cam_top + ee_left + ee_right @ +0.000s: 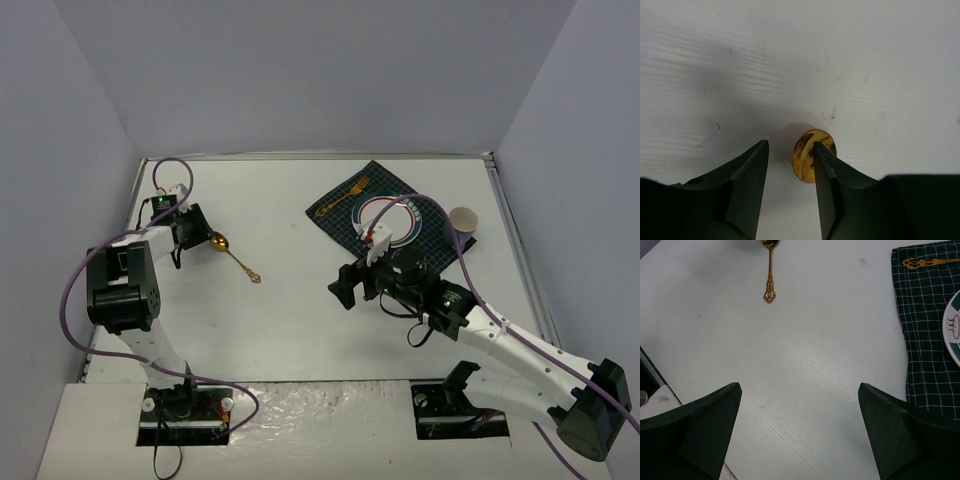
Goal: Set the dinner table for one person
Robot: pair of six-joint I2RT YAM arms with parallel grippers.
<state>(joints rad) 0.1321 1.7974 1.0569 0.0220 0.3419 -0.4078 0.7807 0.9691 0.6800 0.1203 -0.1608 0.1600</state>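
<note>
The dinner table (290,330) is a large white tabletop. A gold spoon (236,259) lies on its left half, bowl towards my left gripper (203,236). In the left wrist view the left gripper (790,149) is open and low over the table, and the spoon's bowl (805,156) sits just in front of its right fingertip (826,159), partly hidden by it. My right gripper (345,288) is open and empty, hovering mid-table. In the right wrist view the gripper (799,388) faces bare tabletop, with the spoon (769,275) far ahead.
A dark green checked cloth (345,225) lies at the back right with a white plate (398,225) and a gold fork (343,198) on it. A paper cup (463,220) stands on the cloth's right corner. The cloth (927,340), the fork's handle (930,261) and the plate (955,325) show in the right wrist view.
</note>
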